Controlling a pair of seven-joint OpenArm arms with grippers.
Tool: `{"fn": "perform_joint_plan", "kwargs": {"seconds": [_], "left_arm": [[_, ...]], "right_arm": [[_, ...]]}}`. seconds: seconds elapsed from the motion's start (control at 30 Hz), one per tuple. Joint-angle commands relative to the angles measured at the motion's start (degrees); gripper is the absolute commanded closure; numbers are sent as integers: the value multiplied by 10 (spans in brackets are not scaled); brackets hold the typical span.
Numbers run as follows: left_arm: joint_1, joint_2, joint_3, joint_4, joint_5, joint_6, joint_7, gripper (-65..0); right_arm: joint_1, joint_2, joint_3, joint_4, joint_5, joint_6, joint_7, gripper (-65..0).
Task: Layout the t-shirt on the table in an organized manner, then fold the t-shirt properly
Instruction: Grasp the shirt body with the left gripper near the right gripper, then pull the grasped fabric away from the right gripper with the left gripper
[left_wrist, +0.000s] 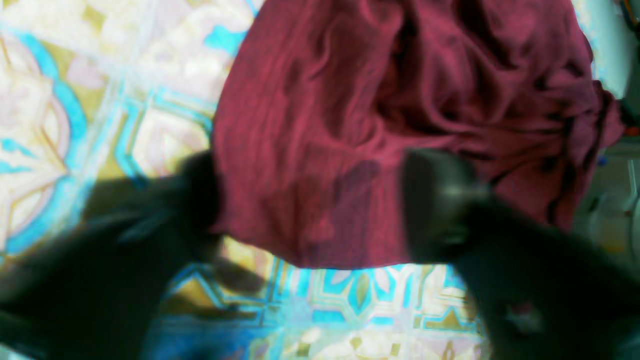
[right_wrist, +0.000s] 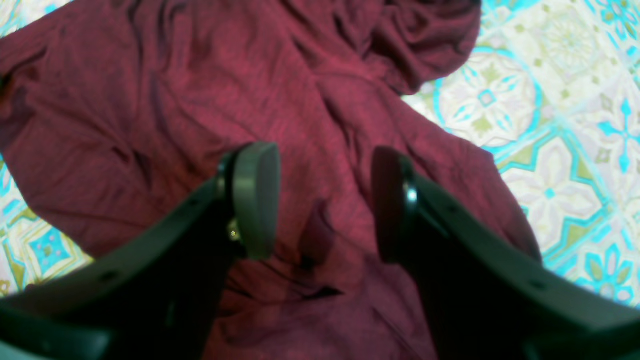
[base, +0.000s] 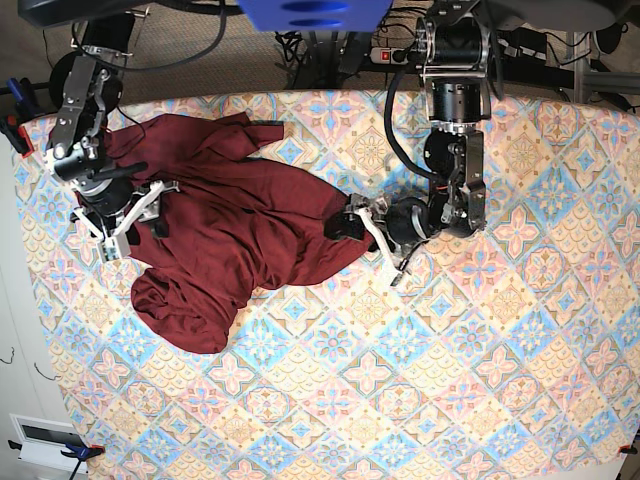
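T-shirt (base: 225, 245), dark red and all bunched up, lay on the left part of the patterned table (base: 480, 350). The left gripper (left_wrist: 312, 207) had its jaws apart at the shirt's edge, with cloth between them but not pinched. The right gripper (right_wrist: 325, 200) hung partly open over the shirt, holding nothing.

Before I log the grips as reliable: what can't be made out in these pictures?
- Left gripper: left wrist view is blurred; whether it pinches the t-shirt edge is unclear.
- Base view: left gripper fingertips too small.
- Right gripper: open above cloth; contact not visible.
- Shirt collar, sleeves: buried in folds.
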Motion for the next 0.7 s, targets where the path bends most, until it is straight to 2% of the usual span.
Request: {"fn": "perform_joint_plan", "kwargs": {"seconds": [0.0,0.07,0.1,0.23,0.37,0.43,0.67], "left_arm": [[-6,2,4,5,-4,-2,5,-242],[-5,1,0,5,-5,-2,2,-33],[-6,0,-8,5,-5,-2,3,0],[-7,-18,-44,18,-5,-2,6,-10],[16,-41,-74,83,-5,-2,19,0],[37,-51,-103,139,-5,-2,31,0],[155,-51,-195,338,-5,-2,73,0]], "right_arm": [[6,8,2,11,6,0,12,-285],[6,8,1,11,6,0,12,-285],[6,8,1,11,6,0,12,-285],[6,8,1,11,6,0,12,-285],[6,8,1,11,6,0,12,-285],[6,8,1,11,6,0,12,-285],[9,8,-8,10,7,0,10,-286]]}}
